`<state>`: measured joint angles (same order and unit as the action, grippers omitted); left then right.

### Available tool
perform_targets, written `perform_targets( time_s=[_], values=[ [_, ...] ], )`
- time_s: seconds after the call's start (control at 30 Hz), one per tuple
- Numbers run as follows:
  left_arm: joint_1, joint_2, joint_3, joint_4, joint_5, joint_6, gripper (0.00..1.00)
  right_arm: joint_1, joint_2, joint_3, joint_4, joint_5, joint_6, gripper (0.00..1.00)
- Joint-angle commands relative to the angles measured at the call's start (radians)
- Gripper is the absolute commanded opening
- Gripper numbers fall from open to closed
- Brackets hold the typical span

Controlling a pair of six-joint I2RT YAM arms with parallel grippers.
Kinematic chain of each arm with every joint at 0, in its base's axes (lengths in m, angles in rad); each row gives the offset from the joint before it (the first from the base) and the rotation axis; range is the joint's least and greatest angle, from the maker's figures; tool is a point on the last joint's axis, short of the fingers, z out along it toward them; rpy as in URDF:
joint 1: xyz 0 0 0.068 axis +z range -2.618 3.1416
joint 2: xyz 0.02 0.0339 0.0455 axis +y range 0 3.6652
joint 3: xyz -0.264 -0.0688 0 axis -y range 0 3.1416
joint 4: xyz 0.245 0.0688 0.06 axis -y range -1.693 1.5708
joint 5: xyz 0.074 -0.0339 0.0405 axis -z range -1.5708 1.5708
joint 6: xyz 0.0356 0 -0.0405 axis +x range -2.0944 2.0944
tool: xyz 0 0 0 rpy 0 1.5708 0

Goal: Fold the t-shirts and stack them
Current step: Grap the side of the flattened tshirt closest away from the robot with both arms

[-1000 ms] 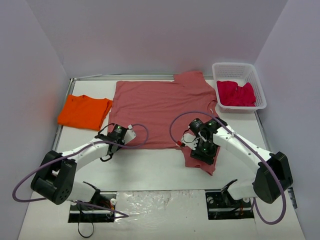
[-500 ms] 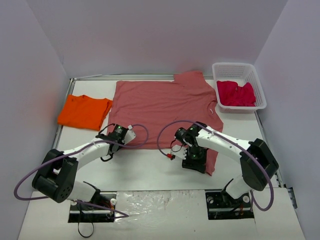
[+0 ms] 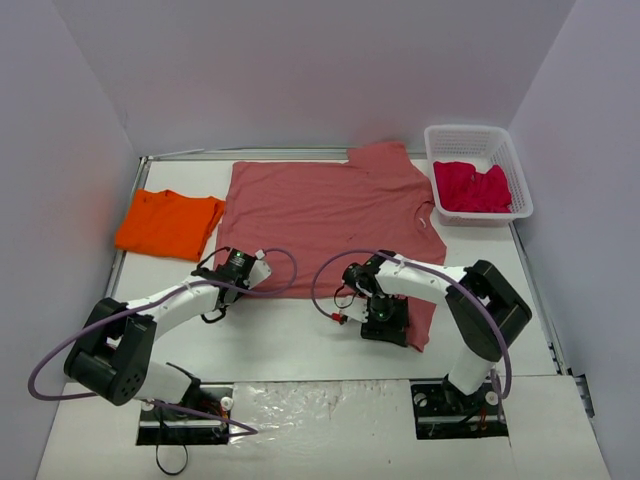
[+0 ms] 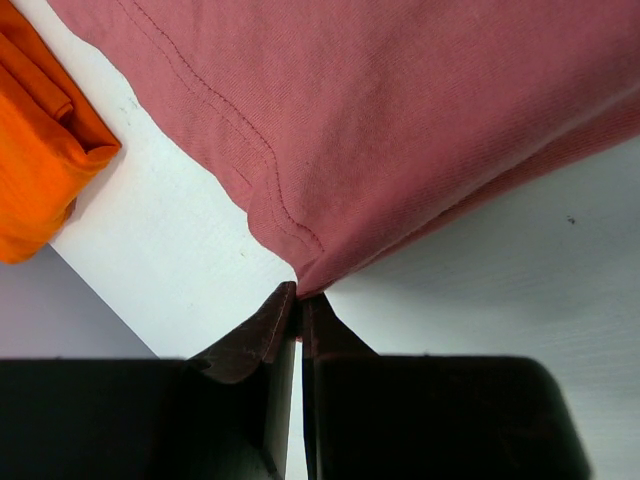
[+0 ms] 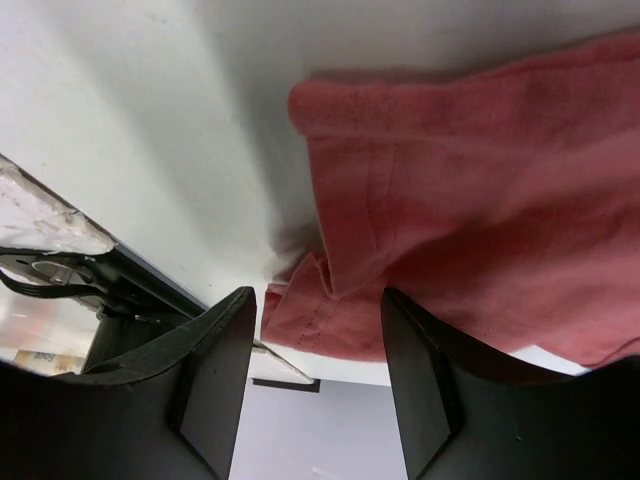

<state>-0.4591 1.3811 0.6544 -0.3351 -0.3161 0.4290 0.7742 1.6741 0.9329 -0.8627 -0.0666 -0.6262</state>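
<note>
The large brick-red t-shirt (image 3: 320, 210) lies spread flat mid-table. My left gripper (image 3: 245, 270) is shut on its near-left hem corner; the left wrist view shows the jaws (image 4: 299, 297) pinching the cloth (image 4: 400, 120). My right gripper (image 3: 387, 322) is open, low over the shirt's near-right sleeve; in the right wrist view the sleeve edge (image 5: 480, 200) lies between the spread fingers (image 5: 317, 297). The orange t-shirt (image 3: 168, 224) lies folded at the left, also in the left wrist view (image 4: 35, 150). The crimson-pink t-shirt (image 3: 470, 187) is bunched in a basket.
A white plastic basket (image 3: 478, 135) stands at the back right. White walls enclose the table on three sides. The arm bases and cables sit at the near edge, with a shiny patch of table (image 3: 300, 405) between them.
My right gripper has moved left and nearer along the sleeve, its arm folding in. The left arm has stayed still, holding the hem corner.
</note>
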Motion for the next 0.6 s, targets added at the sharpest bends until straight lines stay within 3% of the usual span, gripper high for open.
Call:
perform_targets(
  time_s=[0.0, 0.4, 0.57],
  values=[
    [-0.003, -0.001, 0.028, -0.010, -0.028, -0.018, 0.02, 0.007, 0.022, 0.000, -0.029, 0.018, -0.004, 0.49],
    [-0.001, -0.010, 0.024, -0.012, -0.031, -0.016, 0.02, 0.025, 0.124, 0.041, -0.018, 0.007, -0.001, 0.48],
    [-0.003, -0.014, 0.022, -0.010, -0.029, -0.015, 0.02, 0.036, 0.163, 0.049, 0.002, 0.010, 0.011, 0.43]
  ],
)
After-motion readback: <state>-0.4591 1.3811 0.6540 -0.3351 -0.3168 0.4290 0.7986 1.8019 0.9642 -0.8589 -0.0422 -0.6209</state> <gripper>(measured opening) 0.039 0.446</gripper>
